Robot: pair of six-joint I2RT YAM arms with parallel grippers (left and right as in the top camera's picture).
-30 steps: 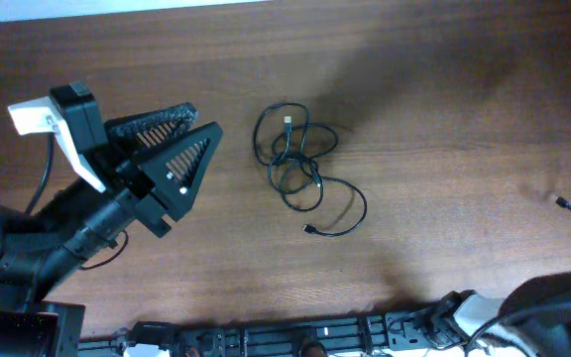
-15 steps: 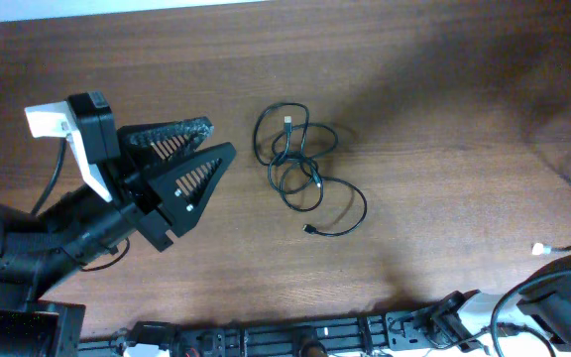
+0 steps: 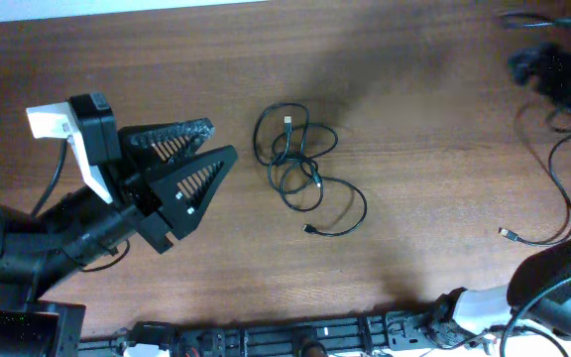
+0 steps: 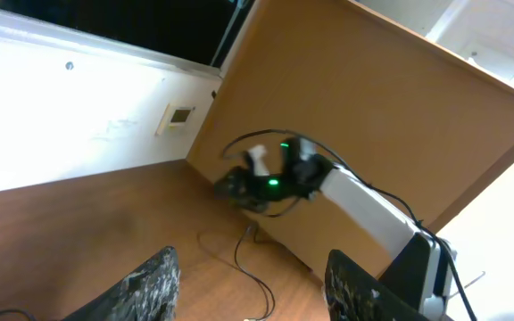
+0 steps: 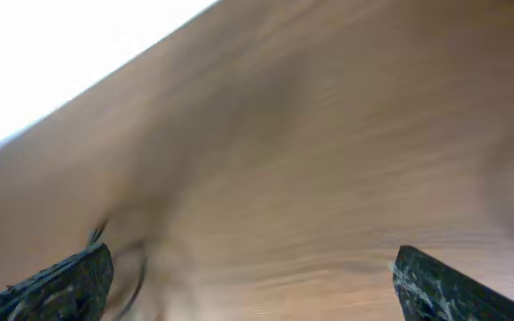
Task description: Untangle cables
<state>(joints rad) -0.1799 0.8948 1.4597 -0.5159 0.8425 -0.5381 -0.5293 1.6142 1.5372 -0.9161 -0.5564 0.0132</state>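
Cables (image 3: 284,159) tangled, lying untouched | left gripper (image 3: 220,139) spread, held still high above the table | right gripper (image 5: 252,259) spread, well apart from them

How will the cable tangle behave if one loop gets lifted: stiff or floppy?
Likely floppy: the cables are thin cords lying in loose, uneven loops flat on the table. Probably light, so lifting one loop may drag the whole knot along where strands cross. The free plug end would probably dangle and swing.

Tangled cables (image 3: 288,162) on wooden table (image 3: 444,198)
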